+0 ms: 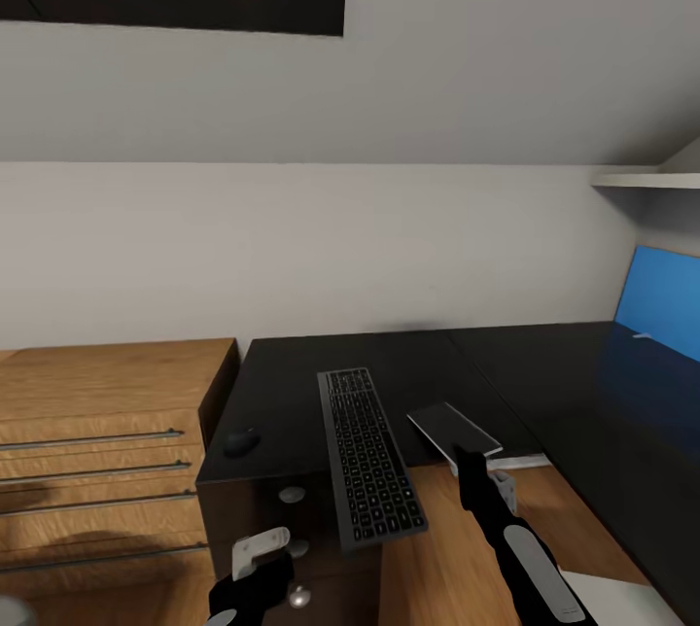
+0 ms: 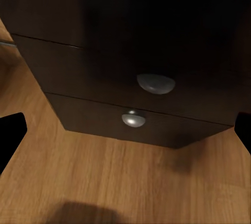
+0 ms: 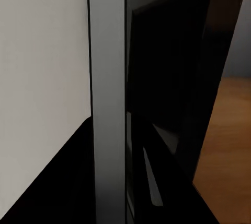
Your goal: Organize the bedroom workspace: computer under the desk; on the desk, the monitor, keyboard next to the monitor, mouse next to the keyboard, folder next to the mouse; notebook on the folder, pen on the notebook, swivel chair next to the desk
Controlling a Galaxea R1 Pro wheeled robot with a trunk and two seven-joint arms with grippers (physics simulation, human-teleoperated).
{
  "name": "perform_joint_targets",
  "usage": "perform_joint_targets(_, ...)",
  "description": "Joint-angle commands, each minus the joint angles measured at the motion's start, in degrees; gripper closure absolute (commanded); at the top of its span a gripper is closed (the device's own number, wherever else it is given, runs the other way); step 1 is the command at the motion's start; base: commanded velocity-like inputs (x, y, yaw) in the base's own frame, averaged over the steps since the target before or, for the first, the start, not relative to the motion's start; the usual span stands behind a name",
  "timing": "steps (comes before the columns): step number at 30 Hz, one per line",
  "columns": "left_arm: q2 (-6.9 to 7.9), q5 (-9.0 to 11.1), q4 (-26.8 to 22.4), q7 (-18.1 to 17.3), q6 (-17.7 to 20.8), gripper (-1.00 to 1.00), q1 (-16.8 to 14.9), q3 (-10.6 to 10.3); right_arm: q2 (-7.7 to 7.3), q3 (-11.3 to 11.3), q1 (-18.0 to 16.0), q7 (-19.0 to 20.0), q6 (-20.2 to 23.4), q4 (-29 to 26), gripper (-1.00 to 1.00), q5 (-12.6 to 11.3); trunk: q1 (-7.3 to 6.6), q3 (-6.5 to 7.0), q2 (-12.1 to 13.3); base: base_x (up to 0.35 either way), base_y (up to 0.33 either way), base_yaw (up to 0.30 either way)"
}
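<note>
The black desk [image 1: 544,364] carries the dark grey keyboard [image 1: 369,456], whose near end juts past the front edge. Left of it, near the desk's corner, lies the dark mouse [image 1: 241,439]. My right gripper [image 1: 473,464] is shut on the near end of the thin grey notebook [image 1: 454,429], held at the desk's front edge; its pale edge [image 3: 107,104] runs close through the right wrist view. My left gripper [image 1: 262,553] hangs open low before the black drawers [image 2: 104,67], with a round silver knob [image 2: 155,83] between its fingers' line. The monitor, folder, pen and swivel chair are out of view.
A light wood dresser [image 1: 97,441] with bar handles stands against the desk's left side. The blue back panel [image 1: 666,300] rises at the far right under a white shelf [image 1: 647,181]. A white flat shape [image 1: 622,597] sits low at the right on the wood floor [image 1: 437,548].
</note>
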Motion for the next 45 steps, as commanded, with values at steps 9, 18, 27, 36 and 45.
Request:
perform_joint_targets(9,0.2,0.36,0.0,0.33,0.21,-1.0,-0.05,-0.13,-0.04,0.15,-0.02,-0.01,0.03,1.51,1.0,-0.57,0.02,-0.07,-0.02,0.067,0.0,0.0)
perform_joint_targets(18,0.22,0.42,0.01,0.32,0.24,-1.0,-0.05,-0.14,0.02,0.15,-0.02,-0.08,-0.04,1.51,1.0,-0.57,0.02,-0.07,-0.02,0.006,0.0,0.0)
perform_joint_targets(27,0.22,0.43,0.01,0.32,0.24,-1.0,-0.05,-0.14,0.03,0.13,-0.02,-0.14,-0.06,1.51,1.0,-0.51,0.02,-0.07,-0.02,0.0,0.0,0.0)
perform_joint_targets(36,0.22,0.43,0.2,0.32,0.24,-1.0,-0.05,-0.14,0.03,0.22,-0.02,-0.18,-0.06,1.51,1.0,-0.41,0.02,-0.07,-0.02,0.0,0.0,0.0)
perform_joint_targets(45,0.22,0.43,0.44,0.32,0.24,-1.0,-0.05,-0.1,0.03,0.24,-0.02,-0.19,-0.06,1.45,1.0,-0.4,0.02,-0.07,-0.02,0.0,0.0,0.0)
